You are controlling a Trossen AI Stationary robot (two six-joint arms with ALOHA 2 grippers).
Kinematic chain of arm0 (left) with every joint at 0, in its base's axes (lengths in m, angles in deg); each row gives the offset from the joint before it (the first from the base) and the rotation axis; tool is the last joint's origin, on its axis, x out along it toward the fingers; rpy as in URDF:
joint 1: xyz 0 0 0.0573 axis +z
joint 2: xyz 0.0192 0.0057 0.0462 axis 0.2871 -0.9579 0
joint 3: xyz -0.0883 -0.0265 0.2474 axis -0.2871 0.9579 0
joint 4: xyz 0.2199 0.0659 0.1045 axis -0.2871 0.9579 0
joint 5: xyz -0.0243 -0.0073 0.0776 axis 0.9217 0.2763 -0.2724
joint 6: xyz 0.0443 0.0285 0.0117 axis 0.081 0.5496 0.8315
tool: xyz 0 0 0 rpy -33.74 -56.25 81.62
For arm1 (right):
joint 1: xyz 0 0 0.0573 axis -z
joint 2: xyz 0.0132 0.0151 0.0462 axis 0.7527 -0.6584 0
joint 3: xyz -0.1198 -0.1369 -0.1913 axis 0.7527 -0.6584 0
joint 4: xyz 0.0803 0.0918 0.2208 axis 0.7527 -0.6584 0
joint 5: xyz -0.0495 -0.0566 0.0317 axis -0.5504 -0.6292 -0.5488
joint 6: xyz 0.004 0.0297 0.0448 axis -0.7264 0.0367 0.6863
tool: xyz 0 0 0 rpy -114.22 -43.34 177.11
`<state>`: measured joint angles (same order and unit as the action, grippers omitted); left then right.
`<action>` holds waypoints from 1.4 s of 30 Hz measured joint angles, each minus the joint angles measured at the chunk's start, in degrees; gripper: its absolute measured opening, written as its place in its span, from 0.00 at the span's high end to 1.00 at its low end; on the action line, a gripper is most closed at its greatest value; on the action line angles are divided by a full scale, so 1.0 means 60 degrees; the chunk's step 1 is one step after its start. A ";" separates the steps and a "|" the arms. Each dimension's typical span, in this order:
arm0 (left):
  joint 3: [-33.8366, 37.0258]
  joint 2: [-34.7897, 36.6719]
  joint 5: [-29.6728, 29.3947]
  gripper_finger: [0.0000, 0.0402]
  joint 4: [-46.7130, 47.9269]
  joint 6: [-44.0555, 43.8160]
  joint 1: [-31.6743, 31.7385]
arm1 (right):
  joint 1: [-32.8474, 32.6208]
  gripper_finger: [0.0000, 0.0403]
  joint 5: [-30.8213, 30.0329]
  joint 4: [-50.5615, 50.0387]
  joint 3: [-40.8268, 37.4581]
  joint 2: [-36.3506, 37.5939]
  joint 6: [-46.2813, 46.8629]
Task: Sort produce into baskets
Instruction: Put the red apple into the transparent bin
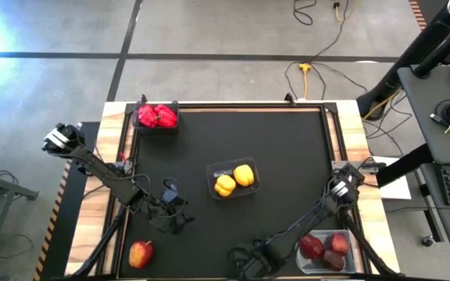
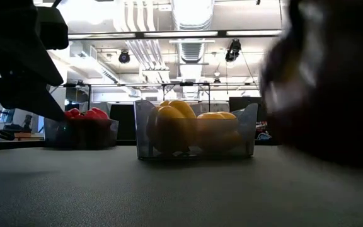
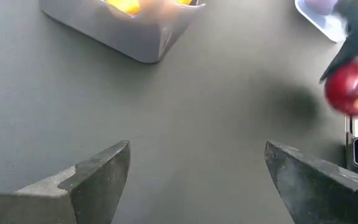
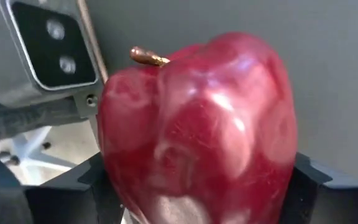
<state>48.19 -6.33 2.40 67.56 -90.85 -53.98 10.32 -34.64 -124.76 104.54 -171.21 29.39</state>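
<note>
My right gripper (image 4: 201, 186) is at the table's near edge (image 1: 244, 261), shut on a dark red apple (image 4: 197, 124); the left wrist view shows that apple (image 3: 353, 93) too. My left gripper (image 1: 174, 211) hovers open over bare mat at the near left (image 3: 197, 174), with nothing between its fingers. Another reddish-yellow apple (image 1: 141, 254) lies loose at the near left corner. Red peppers (image 1: 156, 115) fill the dark basket (image 1: 175, 105) at the far left. Two yellow peppers (image 1: 234, 179) sit in the clear basket (image 1: 212, 173) mid-table. Dark red apples (image 1: 325, 248) lie in the near-right basket (image 1: 301, 261). My right gripper has the apple between its two fingers, one on each of two opposite sides (image 4: 114, 168). The fingers come from above, slanting steeply down. The apple's stem (image 4: 146, 57) points sideways. Whether its underside rests on the mat I cannot tell.
The low camera's grey housing (image 4: 42, 43) stands right beside the held apple at the near edge. In the low view, the clear basket (image 2: 244, 126) with yellow peppers (image 2: 169, 129) stands ahead. Bare black mat (image 1: 287, 148) stretches between the baskets.
</note>
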 joint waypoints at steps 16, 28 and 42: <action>0.0000 0.0008 0.0352 0.12 -0.0175 0.0352 0.0000 | -0.2188 0.31 0.1738 -0.5748 0.0477 0.3096 0.5438; -0.0002 0.0011 0.0283 0.12 -0.0299 0.0535 0.0007 | -0.3031 0.26 0.1730 -0.4414 -0.1159 0.2896 0.7811; 0.0000 0.0011 0.0496 0.12 -0.0487 0.0322 -0.0007 | -0.2447 0.06 0.3092 -0.4273 -0.1751 0.2895 0.7041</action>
<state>48.19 -6.26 5.37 64.63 -88.92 -54.03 -4.37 -16.09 -150.40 94.04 -153.84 71.63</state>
